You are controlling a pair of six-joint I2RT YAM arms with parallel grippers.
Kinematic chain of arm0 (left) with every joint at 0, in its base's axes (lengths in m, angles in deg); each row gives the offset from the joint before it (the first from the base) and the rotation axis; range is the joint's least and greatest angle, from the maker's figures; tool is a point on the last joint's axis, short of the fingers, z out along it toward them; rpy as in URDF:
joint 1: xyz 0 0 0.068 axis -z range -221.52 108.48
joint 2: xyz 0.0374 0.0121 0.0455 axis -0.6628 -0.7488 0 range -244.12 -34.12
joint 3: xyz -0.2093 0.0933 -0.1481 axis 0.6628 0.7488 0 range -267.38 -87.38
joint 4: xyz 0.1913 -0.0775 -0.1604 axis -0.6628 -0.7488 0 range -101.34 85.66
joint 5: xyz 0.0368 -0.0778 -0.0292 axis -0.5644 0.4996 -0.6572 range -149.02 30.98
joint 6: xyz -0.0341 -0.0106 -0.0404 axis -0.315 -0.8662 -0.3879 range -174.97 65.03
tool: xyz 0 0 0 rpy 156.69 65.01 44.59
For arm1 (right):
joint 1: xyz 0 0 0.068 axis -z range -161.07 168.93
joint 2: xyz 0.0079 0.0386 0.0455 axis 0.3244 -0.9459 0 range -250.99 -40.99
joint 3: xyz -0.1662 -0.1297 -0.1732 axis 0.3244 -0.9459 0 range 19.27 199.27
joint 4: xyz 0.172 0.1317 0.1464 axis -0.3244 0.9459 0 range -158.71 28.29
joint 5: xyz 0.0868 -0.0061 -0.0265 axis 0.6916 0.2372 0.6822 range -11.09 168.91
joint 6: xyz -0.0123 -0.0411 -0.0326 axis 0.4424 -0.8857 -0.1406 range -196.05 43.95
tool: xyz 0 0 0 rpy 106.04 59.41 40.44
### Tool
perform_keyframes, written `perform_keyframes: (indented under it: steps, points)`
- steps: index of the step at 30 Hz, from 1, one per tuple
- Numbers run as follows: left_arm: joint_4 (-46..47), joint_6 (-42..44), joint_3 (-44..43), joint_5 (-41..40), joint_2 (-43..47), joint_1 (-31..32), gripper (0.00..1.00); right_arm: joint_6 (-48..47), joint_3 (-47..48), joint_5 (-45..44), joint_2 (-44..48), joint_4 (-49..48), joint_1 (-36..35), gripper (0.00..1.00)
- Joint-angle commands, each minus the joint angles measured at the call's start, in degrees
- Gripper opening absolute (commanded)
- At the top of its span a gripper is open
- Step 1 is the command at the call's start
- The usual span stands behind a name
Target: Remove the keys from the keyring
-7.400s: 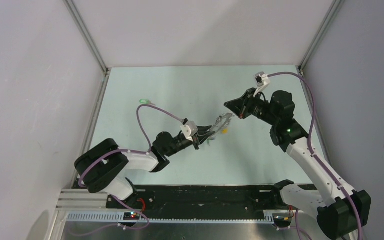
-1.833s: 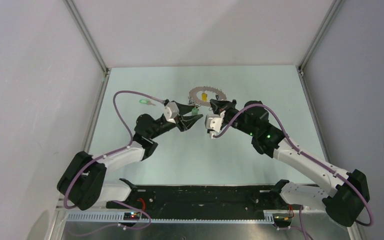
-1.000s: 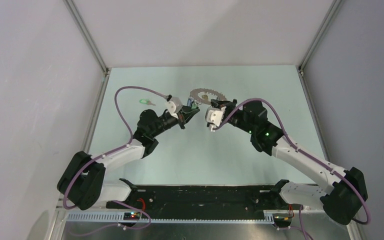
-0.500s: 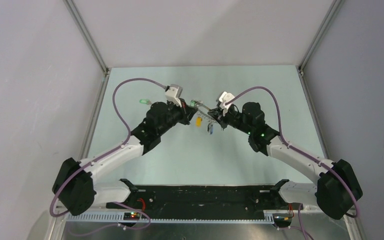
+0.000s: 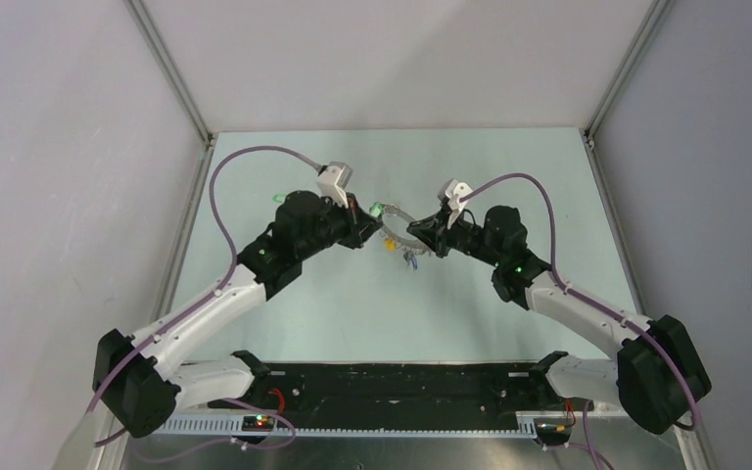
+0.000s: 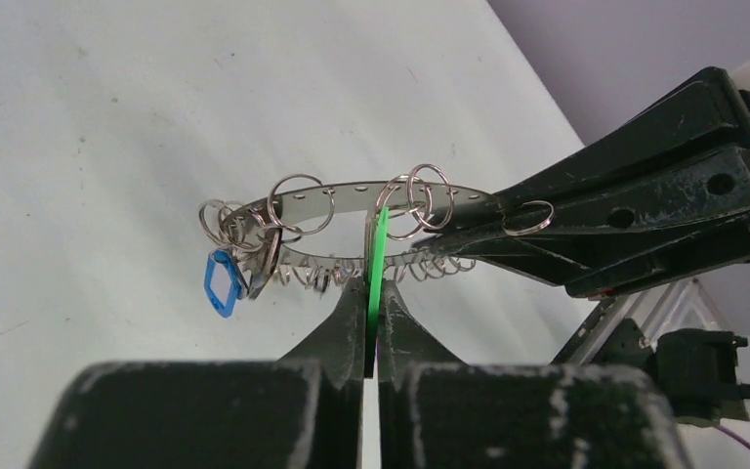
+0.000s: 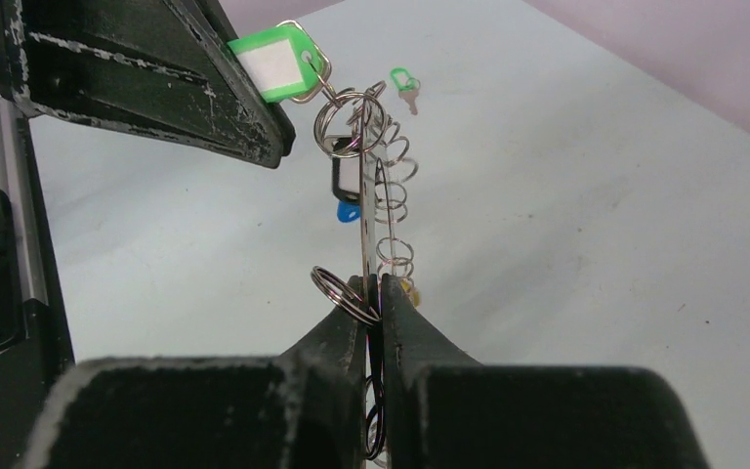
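Note:
The keyring (image 5: 399,217), a flat silvery ring fringed with small split rings, hangs in the air between both grippers. My left gripper (image 5: 368,217) is shut on a green-tagged key (image 6: 379,256) still hooked to the ring's band (image 6: 352,193). My right gripper (image 5: 421,231) is shut on the ring's opposite edge (image 7: 364,220), seen edge-on. A blue key (image 6: 221,283), a black-tagged key (image 7: 348,176) and a yellow one (image 5: 390,244) dangle from the ring. The green tag (image 7: 271,64) shows at the left finger (image 7: 156,68).
A separate green key (image 5: 279,199) lies on the pale table at the far left, also in the right wrist view (image 7: 405,84). Grey walls with metal posts enclose the table (image 5: 509,166). A black rail (image 5: 401,377) runs along the near edge.
The ring was already held up in the air earlier. Both grippers are now closed on it; in the last half second the arms shifted slightly with it held.

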Motion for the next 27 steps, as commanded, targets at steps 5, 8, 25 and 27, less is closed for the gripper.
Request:
perform_keyframes:
  steps: [5,8,25,27]
  points:
    - [-27.65,14.13,-21.42,-16.23,-5.78,-0.91,0.00,2.83,-1.28,-1.31,3.78,-1.13,4.42,0.55]
    - [-35.74,23.23,-29.76,-28.60,-8.55,3.98,0.00,2.72,-1.63,-1.07,5.11,0.46,5.47,0.63]
    - [-21.13,74.49,-30.47,-21.20,-16.83,13.10,0.00,31.96,-1.77,12.65,7.02,-2.65,23.08,0.99]
    - [-15.66,81.54,-24.43,-17.69,-13.76,13.22,0.00,32.54,-1.79,10.53,8.08,-0.65,23.38,0.99]
